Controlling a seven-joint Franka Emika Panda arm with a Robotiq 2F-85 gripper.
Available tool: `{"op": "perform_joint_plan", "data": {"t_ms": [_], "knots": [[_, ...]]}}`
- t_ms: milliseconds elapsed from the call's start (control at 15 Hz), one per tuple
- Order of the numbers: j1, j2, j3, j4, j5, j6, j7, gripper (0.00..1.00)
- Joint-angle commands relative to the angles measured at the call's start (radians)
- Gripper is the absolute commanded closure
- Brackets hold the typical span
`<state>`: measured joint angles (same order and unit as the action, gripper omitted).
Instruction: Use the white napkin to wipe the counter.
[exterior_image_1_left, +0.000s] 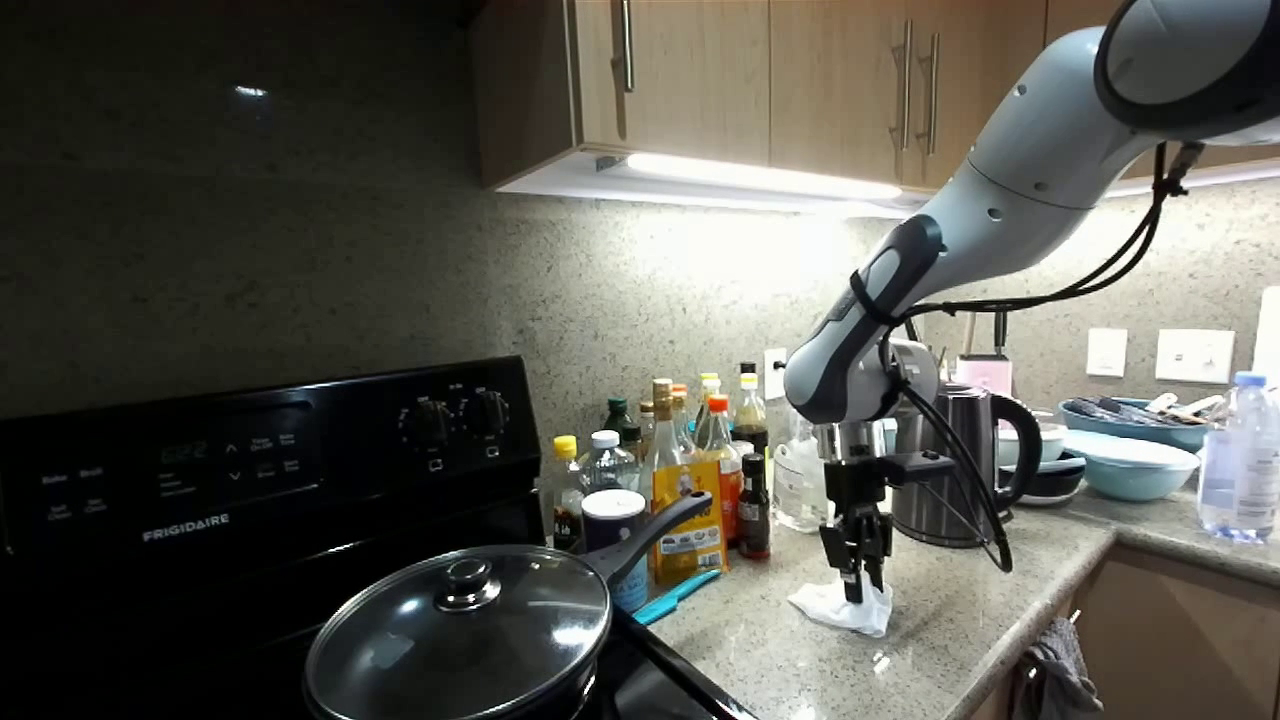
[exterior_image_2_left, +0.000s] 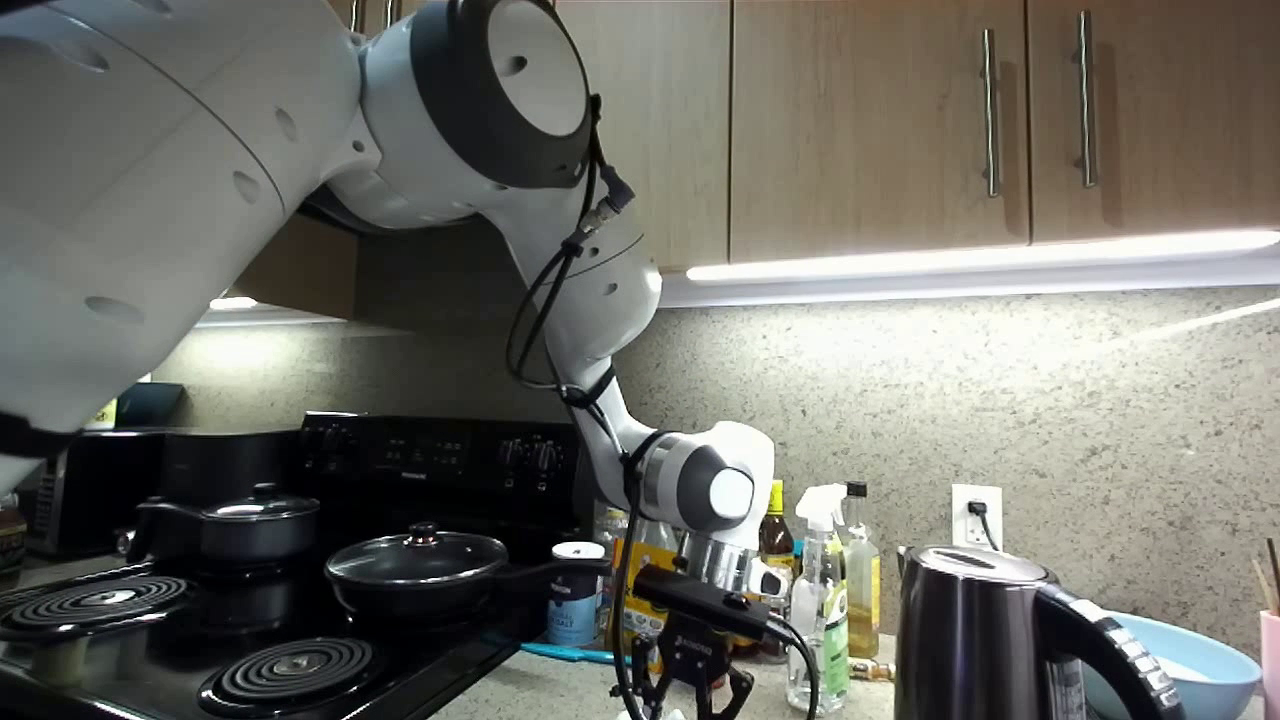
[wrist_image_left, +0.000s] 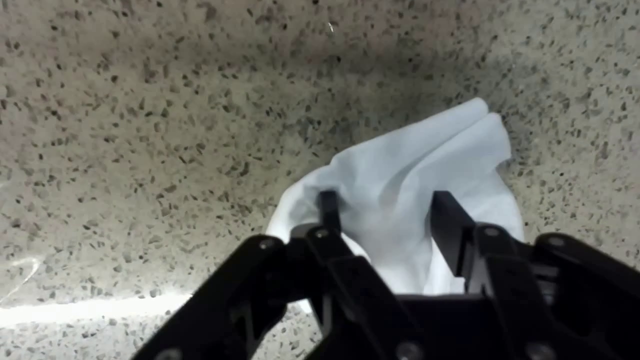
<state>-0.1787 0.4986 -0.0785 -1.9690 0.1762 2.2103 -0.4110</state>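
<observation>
The white napkin (wrist_image_left: 390, 225) lies crumpled on the speckled counter (exterior_image_1_left: 760, 670), right under the gripper (wrist_image_left: 385, 202). In the wrist view the gripper's two fingers (wrist_image_left: 330, 212) stand apart with a plain gap, tips down at the cloth, and loose folds of it show between them. From the fingers, a folded corner of the napkin points to two o'clock, and a bright streak of light lies on the counter at eight.

In an exterior view, reckoned from the napkin, the kettle (exterior_image_1_left: 940, 480) stands near at one o'clock and a crowd of bottles (exterior_image_1_left: 690, 530) between ten and eleven. A turquoise tool (exterior_image_1_left: 675, 598) lies at nine; farther that way is the lidded pan (exterior_image_1_left: 460, 640) on the black stove (exterior_image_1_left: 260, 470). A pale blue bowl (exterior_image_1_left: 1130, 482) and a water bottle (exterior_image_1_left: 1238, 465) are well apart at two, and a grey towel (exterior_image_1_left: 1062, 670) hangs between three and four. The arm (exterior_image_1_left: 1030, 190) comes down from one o'clock.

In an exterior view a smaller pot (exterior_image_2_left: 258, 525) sits at ten o'clock from the gripper.
</observation>
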Motion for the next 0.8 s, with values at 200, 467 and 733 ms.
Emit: {"op": "perform_joint_plan", "data": {"t_ms": [200, 467, 733], "knots": [[-0.05, 0.029, -0.006, 0.008, -0.007, 0.014, 0.072, 0.93], [-0.05, 0.013, 0.014, 0.018, -0.012, -0.002, 0.048, 0.95], [-0.055, -0.014, -0.019, -0.033, -0.017, 0.061, 0.103, 0.94]]}}
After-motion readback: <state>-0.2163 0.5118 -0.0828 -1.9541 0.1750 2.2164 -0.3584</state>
